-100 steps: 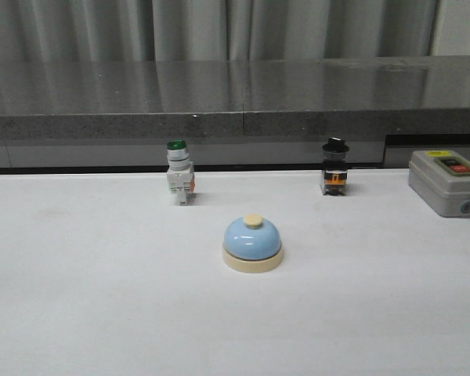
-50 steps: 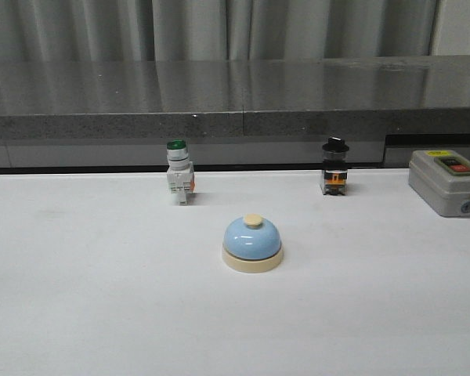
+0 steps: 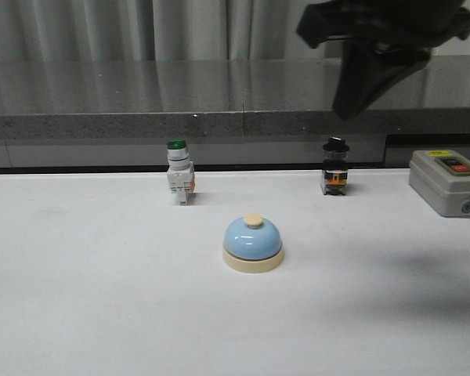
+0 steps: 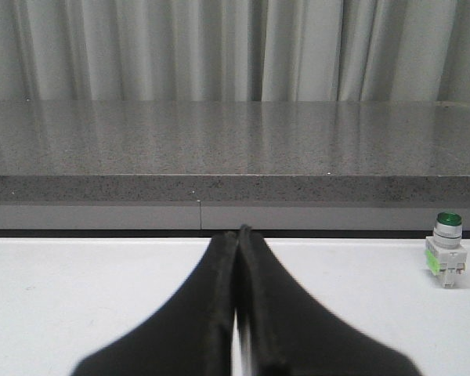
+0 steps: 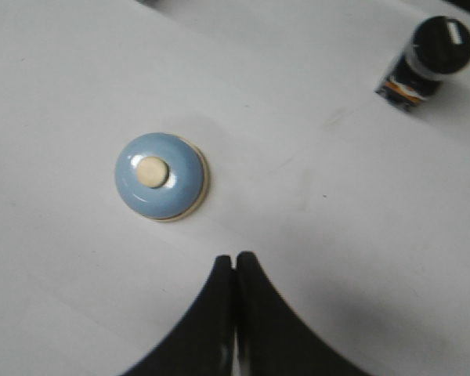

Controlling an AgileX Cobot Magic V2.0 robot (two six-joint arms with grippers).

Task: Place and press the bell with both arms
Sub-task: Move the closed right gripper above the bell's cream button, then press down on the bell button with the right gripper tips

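Note:
The light-blue bell (image 3: 252,242) with cream base and cream button stands on the white table near the middle. It also shows in the right wrist view (image 5: 161,176). My right gripper (image 3: 346,112) hangs high above the table at the upper right, its jaws shut and empty (image 5: 234,258), well above and to the right of the bell. My left gripper (image 4: 238,232) is shut and empty, high over the table; it does not show in the front view, and the bell does not show in the left wrist view.
A green-capped white push-button switch (image 3: 179,177) stands behind and left of the bell, also in the left wrist view (image 4: 446,257). A black-knobbed switch (image 3: 334,170) stands behind right. A grey box with red and black buttons (image 3: 448,182) sits at the far right. A grey ledge (image 3: 219,117) runs behind.
My right arm has come into the front view at the upper right, casting a shadow on the table's right side. The bell and the switches have not moved.

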